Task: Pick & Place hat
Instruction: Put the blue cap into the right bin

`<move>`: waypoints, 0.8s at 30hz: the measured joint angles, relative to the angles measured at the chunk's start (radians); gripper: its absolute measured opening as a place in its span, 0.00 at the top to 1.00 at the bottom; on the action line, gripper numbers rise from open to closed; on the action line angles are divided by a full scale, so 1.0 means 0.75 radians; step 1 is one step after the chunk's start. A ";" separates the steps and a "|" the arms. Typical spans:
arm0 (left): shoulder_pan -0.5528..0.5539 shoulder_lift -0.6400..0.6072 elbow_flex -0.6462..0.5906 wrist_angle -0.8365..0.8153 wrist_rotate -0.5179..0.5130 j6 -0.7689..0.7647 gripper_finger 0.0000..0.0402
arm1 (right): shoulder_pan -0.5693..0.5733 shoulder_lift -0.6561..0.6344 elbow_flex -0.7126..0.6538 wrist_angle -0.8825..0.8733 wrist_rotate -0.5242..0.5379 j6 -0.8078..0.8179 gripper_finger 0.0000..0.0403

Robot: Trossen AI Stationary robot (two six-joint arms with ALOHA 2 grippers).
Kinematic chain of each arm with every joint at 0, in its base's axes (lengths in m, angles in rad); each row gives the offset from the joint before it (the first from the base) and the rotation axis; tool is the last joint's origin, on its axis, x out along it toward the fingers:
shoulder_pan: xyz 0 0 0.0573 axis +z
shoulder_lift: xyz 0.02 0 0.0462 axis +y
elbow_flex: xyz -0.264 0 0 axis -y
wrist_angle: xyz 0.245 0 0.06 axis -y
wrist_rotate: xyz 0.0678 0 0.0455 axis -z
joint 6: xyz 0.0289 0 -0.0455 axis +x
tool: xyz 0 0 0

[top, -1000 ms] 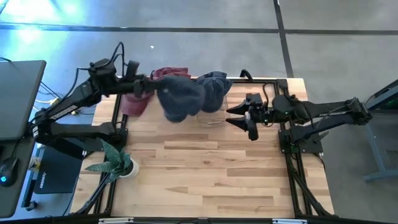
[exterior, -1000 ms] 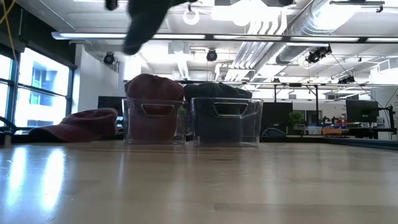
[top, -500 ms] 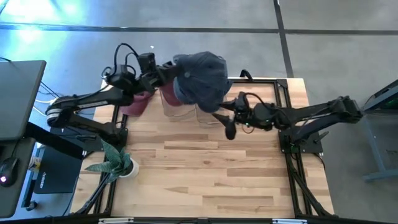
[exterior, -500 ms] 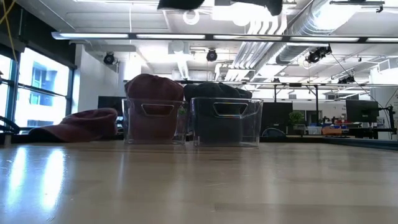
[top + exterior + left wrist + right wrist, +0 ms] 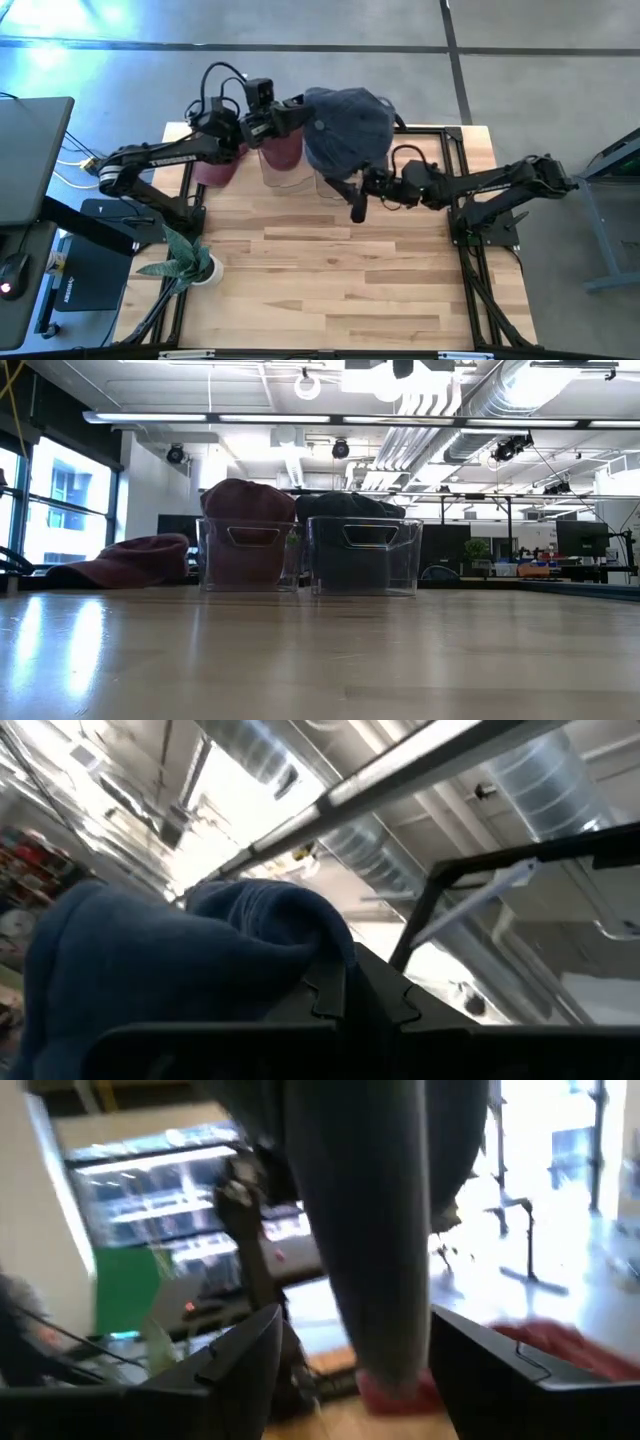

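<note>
My left gripper (image 5: pixel 298 113) is shut on a blue knit hat (image 5: pixel 347 128), held high above the two clear bins at the table's far side. The hat also shows in the left wrist view (image 5: pixel 170 960). My right gripper (image 5: pixel 355 196) is open just on the near side of the hat. In the right wrist view a dark hanging part of the hat (image 5: pixel 370 1230) shows between its two fingers, apart from both. In the low view both grippers and the hat are above the picture's top. My left gripper pinches a bunched edge of the blue hat (image 5: pixel 318 942) between its two fingers. The fingers come tilted well upward from the table's left. The hat is lifted clear, spreading out beyond the fingertips above the bins.
Two clear bins stand side by side at the far edge: the left bin (image 5: pixel 248 550) holds maroon hats, the right bin (image 5: pixel 365 552) holds dark hats. One maroon hat (image 5: pixel 125 560) lies on the table left of the bins. A potted plant (image 5: pixel 185 262) stands near the left edge.
My left gripper has risen and swung toward the table's right and far edge, carrying the blue hat from beside the maroon bin to above the right bin; the hat has left the low view's top. My right gripper has gone toward the table's left, up to the hat.
</note>
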 joint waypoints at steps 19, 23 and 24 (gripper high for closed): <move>0.000 0.048 0.073 -0.030 0.055 0.148 0.96 | 0.158 -0.170 0.061 -0.120 0.039 -0.162 0.95; 0.000 0.047 0.073 -0.024 0.112 0.164 0.85 | 0.171 -0.188 0.210 -0.408 0.022 -0.210 0.98; 0.000 0.047 0.073 -0.021 0.119 0.164 0.82 | 0.171 -0.188 0.255 -0.491 0.016 -0.210 0.97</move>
